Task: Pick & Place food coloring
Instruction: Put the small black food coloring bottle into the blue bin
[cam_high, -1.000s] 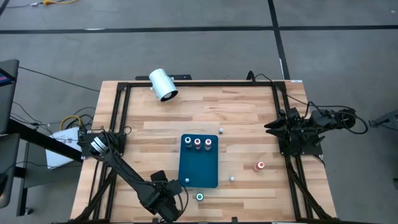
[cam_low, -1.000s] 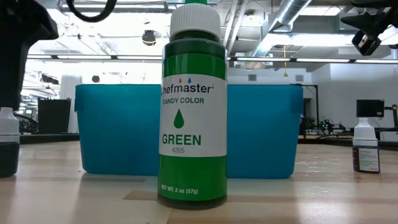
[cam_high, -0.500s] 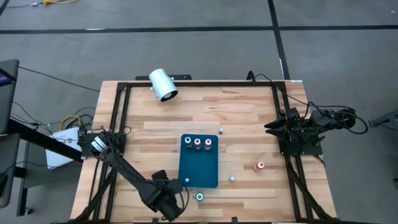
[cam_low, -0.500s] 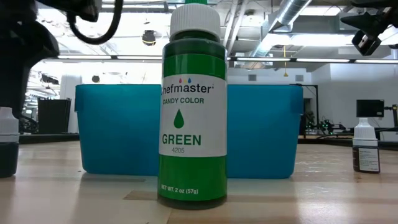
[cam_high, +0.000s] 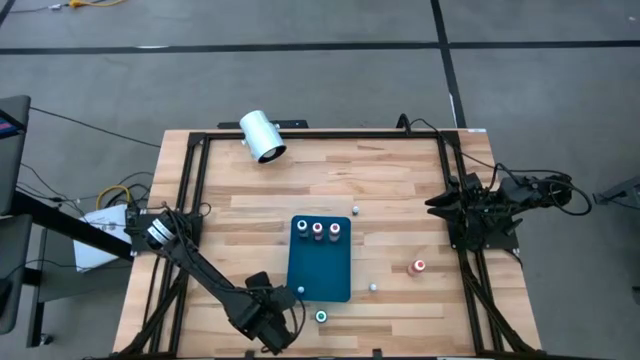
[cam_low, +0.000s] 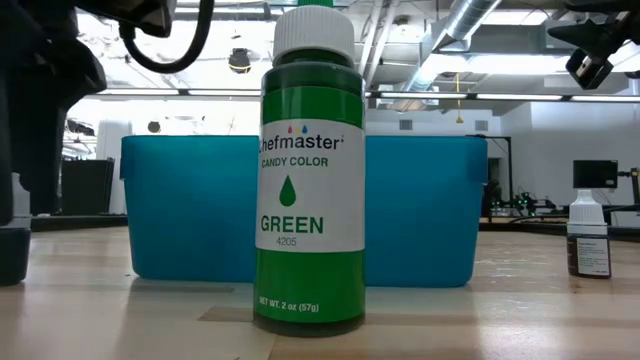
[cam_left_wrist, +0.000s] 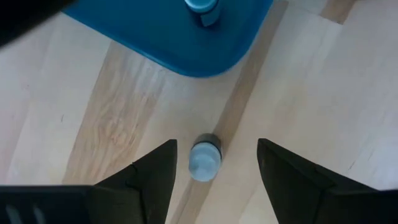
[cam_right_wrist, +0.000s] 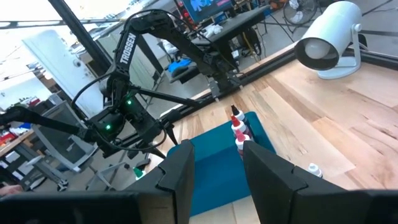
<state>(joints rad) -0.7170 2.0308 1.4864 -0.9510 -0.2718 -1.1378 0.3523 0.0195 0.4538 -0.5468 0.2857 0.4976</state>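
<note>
Beside blue mat (cam_high: 320, 258), green-topped bottle (cam_high: 321, 317)

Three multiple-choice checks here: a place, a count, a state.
1. Relative to the blue tray, the green bottle stands: A on it; B on wood off its near end; C far off by the white cylinder.
2. Bottles in the row at the tray's far end: A two; B three; C five.
3. The left gripper is: A open; B shut on a bottle; C unseen.
Key: B, wood lies under it; B, three tops show; A, its fingers straddle a small white-capped bottle without touching. The right gripper waits at the table's right edge.
</note>
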